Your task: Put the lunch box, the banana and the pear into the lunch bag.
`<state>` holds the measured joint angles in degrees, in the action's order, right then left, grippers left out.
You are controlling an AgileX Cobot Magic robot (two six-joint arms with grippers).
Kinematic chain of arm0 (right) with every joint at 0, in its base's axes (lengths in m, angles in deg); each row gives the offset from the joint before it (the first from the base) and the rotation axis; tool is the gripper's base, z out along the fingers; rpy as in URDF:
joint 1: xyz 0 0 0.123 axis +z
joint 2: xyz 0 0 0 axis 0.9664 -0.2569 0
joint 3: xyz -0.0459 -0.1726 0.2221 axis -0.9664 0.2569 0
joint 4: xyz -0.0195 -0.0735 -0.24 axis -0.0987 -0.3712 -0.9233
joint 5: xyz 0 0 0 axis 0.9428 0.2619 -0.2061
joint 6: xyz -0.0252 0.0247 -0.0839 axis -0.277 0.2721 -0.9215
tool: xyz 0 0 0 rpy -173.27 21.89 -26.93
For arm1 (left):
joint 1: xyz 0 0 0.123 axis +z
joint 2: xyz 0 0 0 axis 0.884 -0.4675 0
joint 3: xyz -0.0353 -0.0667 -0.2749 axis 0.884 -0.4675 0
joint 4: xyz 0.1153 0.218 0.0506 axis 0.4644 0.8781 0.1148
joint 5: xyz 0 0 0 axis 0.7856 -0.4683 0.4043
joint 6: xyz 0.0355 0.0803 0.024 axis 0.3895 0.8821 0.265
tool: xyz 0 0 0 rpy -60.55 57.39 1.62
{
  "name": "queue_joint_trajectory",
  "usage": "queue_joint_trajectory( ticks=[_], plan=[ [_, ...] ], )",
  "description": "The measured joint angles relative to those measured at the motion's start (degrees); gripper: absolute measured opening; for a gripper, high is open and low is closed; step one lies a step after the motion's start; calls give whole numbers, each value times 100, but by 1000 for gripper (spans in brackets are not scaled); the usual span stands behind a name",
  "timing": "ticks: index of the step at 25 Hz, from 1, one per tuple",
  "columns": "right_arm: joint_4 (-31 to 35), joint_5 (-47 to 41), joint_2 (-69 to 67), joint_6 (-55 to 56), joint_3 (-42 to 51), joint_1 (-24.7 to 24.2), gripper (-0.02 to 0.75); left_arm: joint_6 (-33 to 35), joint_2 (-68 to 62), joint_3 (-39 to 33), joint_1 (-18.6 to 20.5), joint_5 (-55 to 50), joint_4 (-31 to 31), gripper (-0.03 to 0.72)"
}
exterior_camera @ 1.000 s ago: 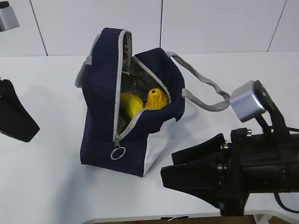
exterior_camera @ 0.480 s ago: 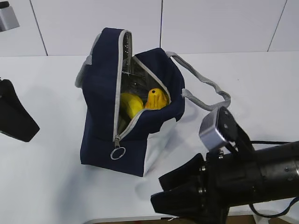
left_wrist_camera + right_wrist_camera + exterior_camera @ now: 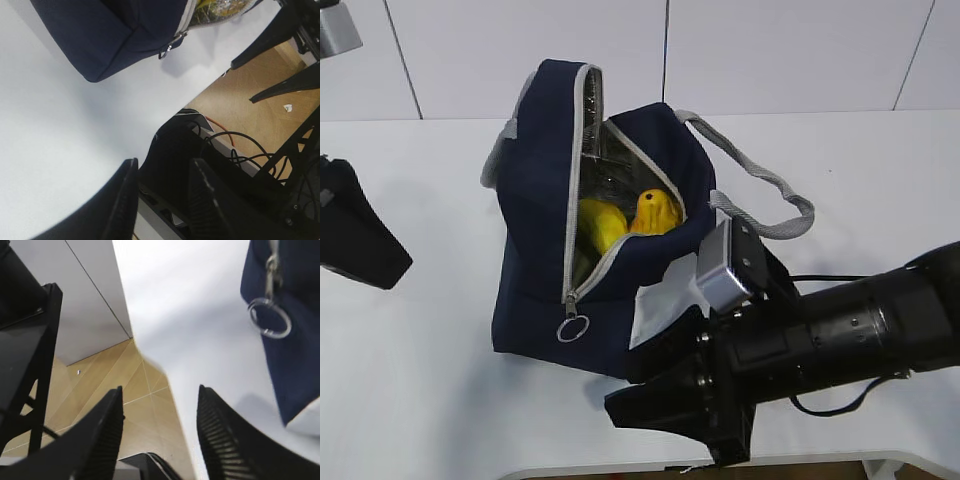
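Observation:
The navy lunch bag [image 3: 535, 200] stands upright on the white table, its zipper open and its silver lining showing. Inside it lie the yellow banana [image 3: 600, 225] and the orange-yellow pear [image 3: 655, 212], side by side. The lunch box is hidden. My right gripper [image 3: 623, 387] hangs low by the bag's front right corner, open and empty; in the right wrist view the right gripper [image 3: 160, 390] has the bag's ring pull [image 3: 270, 317] above and to its right. At the far left, apart from the bag, my left gripper [image 3: 390, 262] is open and empty. The left gripper [image 3: 165, 162] reaches past the table edge.
The bag's grey webbing handle [image 3: 760, 190] loops out to the right on the table [image 3: 420, 380]. The ring pull [image 3: 572, 328] hangs on the bag's front. The table's front edge runs just below my right gripper, with wooden floor [image 3: 145, 415] and black stand legs [image 3: 280, 35] beyond it.
My right arm has swung left along the table's front edge until its gripper is by the bag's front corner. The left gripper has barely shifted. Bag and fruit have not moved.

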<state>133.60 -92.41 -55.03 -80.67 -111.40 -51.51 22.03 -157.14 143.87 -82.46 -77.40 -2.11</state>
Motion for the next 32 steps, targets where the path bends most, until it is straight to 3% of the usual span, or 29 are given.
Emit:
queue_joint_trajectory(
  ticks=[22, 32],
  plan=[
    [0, 6, -1215, -84, -1450, 0, 410, 0, 0, 0, 0, 212, 193, 242],
    [36, 28, -1697, -84, -1838, 561, 410, 0, 0, 0, 0, 225, 193, 242]
  ],
)
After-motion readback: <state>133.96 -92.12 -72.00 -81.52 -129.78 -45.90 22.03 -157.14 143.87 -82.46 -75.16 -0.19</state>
